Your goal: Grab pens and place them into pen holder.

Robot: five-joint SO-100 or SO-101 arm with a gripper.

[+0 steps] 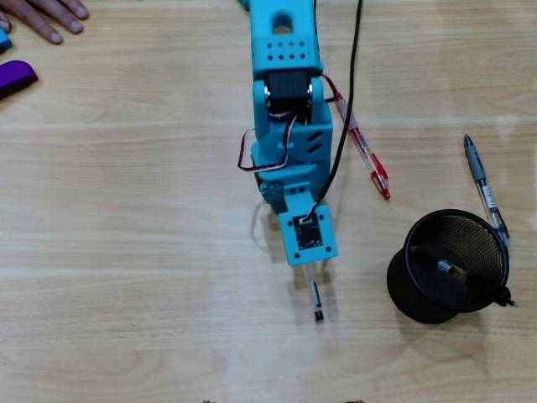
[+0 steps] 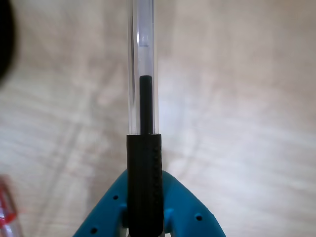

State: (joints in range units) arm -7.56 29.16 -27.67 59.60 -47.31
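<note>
In the wrist view, my gripper is shut on a black pen with a clear barrel, its blue jaws clamping the black grip section. From overhead, only that pen's end sticks out below the blue wrist mount, which hides the fingers. The pen holder, a black mesh cup, stands to the right with one black pen lying slanted inside it. A red pen lies right of the arm. A grey-and-clear pen lies just above the cup.
A purple object sits at the far left edge and a person's hand rests at the top left corner. A black cable runs along the arm's right side.
</note>
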